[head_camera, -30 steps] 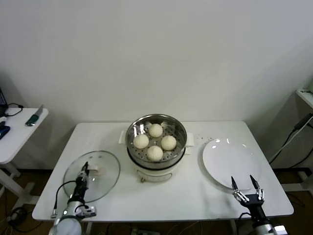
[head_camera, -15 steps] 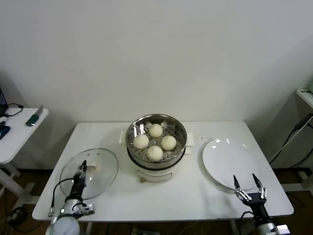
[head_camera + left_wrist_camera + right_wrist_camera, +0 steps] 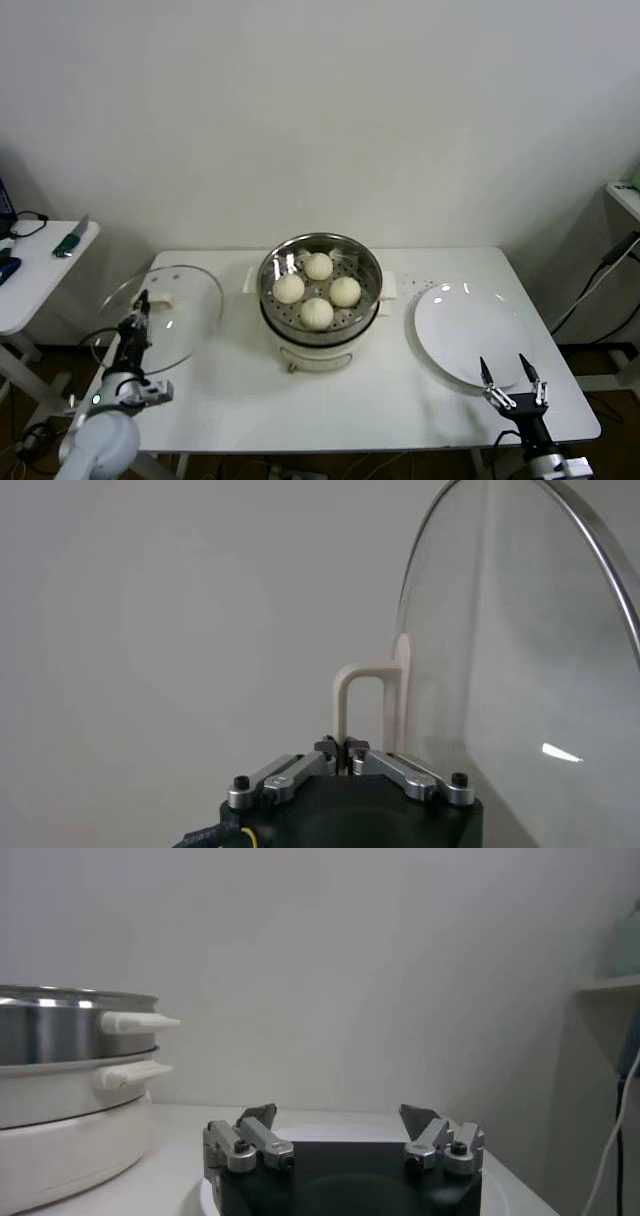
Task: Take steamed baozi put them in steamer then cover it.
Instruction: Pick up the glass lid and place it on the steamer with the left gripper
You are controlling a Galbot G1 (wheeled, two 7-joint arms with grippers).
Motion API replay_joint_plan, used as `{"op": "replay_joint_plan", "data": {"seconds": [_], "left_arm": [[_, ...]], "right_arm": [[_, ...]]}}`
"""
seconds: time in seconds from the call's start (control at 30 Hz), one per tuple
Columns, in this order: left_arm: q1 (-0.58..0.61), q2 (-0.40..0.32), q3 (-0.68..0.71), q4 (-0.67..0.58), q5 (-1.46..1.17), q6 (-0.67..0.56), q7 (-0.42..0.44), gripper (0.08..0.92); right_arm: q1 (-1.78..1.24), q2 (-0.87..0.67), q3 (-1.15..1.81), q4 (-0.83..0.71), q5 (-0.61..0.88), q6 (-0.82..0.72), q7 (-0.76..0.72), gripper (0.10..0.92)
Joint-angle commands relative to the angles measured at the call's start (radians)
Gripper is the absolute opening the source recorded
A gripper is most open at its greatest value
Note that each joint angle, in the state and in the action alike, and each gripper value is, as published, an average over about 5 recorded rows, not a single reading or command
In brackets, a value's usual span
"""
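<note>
Left gripper (image 3: 143, 300): at the left edge of the head view, raised over the table's left end, fingers (image 3: 405, 770) clenched on the cover's handle (image 3: 368, 695), pinching it at the base in the left wrist view.

Cover (image 3: 165, 310): clear glass lid with metal rim, carried in the air and tilted, left of centre in the head view, well apart from the steamer; in the left wrist view standing almost on edge and filling the right side of the picture.

Steamer (image 3: 320, 296): centre of the head view, shiny basket on its cream-white base, uncovered; at the left edge of the right wrist view too, side handles pointing toward the gripper.

Steamed baozi (image 3: 317, 290): all four inside the basket, close together in a diamond on the perforated floor.

Right gripper (image 3: 511, 376): lower right of the head view, low at the table's near edge, fingers (image 3: 264, 1118) spread wide and grasping nothing, tips just over the near rim of the plate.

Plate (image 3: 470, 330): flat and white, right of the steamer, bare.

Table (image 3: 400, 400): white, carrying steamer and plate.

Side table (image 3: 40, 270): far left of the head view, small items lying on top.
</note>
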Motion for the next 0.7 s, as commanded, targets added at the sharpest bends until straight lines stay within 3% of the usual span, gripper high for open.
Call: {"op": "replay_joint_plan", "data": {"seconds": [0.03,0.37,0.53,0.7], "left_arm": [[-0.093,0.111,0.112,-0.247,-0.096,0.319,0.183,0.134],[-0.218,0.055,0.331,-0.35,0.035,0.442,0.288,0.134],[-0.306,0.019,0.43,-0.33,0.085,0.475,0.32,0.134],[-0.384,-0.064,0.531,-0.273,0.172,0.482,0.343,0.134]], "right_arm": [[0.001,0.003,0.001,0.006,-0.04,-0.013,0.016,0.823],[0.014,0.012,-0.001,0.004,-0.049,-0.016,0.018,0.823],[0.016,0.011,-0.003,-0.004,-0.048,-0.009,0.02,0.823],[0.018,0.01,-0.003,-0.009,-0.046,-0.001,0.021,0.823]]}}
